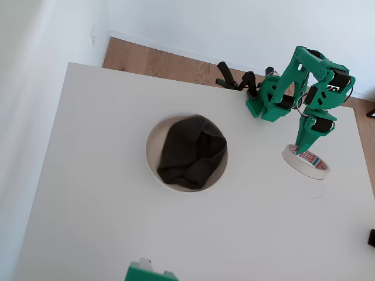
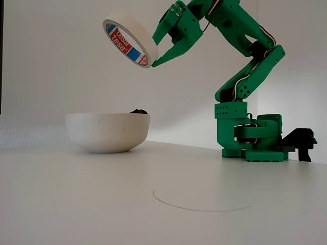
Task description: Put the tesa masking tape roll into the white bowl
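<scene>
Starting at the left of the overhead view: white table with the white bowl near its middle, a dark grey cloth bunched inside and filling most of it. Right of the bowl, well apart from it in this view, the tesa masking tape roll shows with its red and blue label visible in the core. The green gripper reaches down onto the roll's upper edge, with the green arm behind it, base near the table's far edge. A thin circle mark sits on the table just below the roll.

Side-on fixed view, left to right — bowl standing on the table, a bit of the cloth poking over its rim. The tape roll is up in the air, well above the bowl's rim, tilted, label facing the camera. It hangs roughly over the bowl's right part in this view, though the overhead picture puts it off to the side. The gripper has its fingers clamped on the roll's right edge; roll touches nothing else. Arm folds back and down to its base at the right. The circle mark lies on the table in front — nothing on it.
</scene>
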Available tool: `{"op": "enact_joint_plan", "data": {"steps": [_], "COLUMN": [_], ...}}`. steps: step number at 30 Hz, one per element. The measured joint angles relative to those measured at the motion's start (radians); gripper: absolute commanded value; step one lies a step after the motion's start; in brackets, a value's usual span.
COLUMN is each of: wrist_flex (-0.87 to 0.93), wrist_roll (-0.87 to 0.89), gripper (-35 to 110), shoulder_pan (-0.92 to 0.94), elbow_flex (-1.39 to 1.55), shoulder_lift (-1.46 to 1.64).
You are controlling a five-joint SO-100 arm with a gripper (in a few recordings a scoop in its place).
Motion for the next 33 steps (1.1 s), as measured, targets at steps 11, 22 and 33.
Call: {"op": "enact_joint_plan", "data": {"steps": [11, 22, 33], "wrist_flex": [-0.305, -0.578, -0.655], "wrist_roll": [-0.086, -0.135, -0.118], "gripper": [-8, -8, 14], "shoulder_pan": [0.62, 0.818, 0.813], "elbow_flex": [0.0, 0.0, -0.002], "shoulder_lift": [-0.249, -0.69, -0.807]}}
